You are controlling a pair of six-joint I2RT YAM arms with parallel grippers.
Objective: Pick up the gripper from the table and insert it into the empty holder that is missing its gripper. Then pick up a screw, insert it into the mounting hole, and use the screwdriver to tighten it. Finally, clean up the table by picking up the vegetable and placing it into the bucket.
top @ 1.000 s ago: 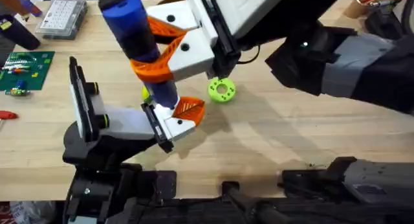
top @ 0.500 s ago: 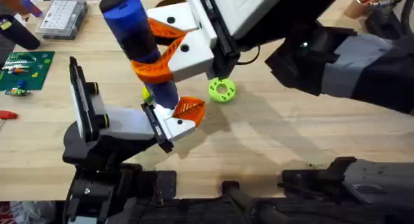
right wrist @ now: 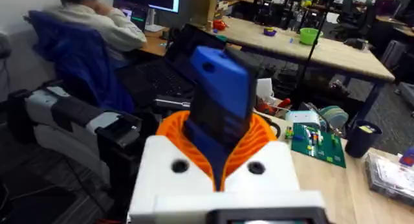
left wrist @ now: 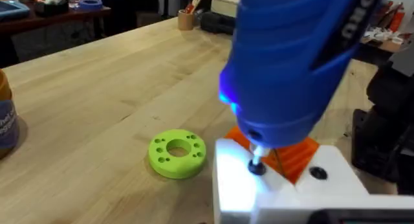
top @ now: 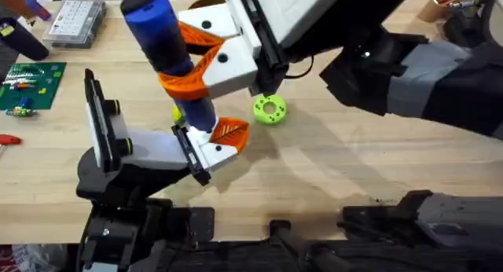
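Observation:
My right gripper [top: 189,64] reaches across the table, shut on the blue screwdriver [top: 169,56]. The screwdriver stands nearly upright. Its metal tip rests on a screw [left wrist: 257,164] in the white, orange-padded gripper piece [top: 222,142] at the end of my left arm. In the left wrist view the screwdriver [left wrist: 291,68] glows blue just above that white piece [left wrist: 259,191]. In the right wrist view, white fingers with orange pads [right wrist: 174,130] clamp the screwdriver [right wrist: 220,101]. A sliver of the yellow-green vegetable [top: 178,113] peeks out beside the screwdriver. The orange bucket [left wrist: 5,123] stands to one side.
A lime-green ring with holes [top: 269,108] lies on the wood just right of the work spot. A clear compartment box [top: 75,20] and a green circuit board [top: 27,85] sit at the far left. The right arm's dark body [top: 409,68] hangs over the right half.

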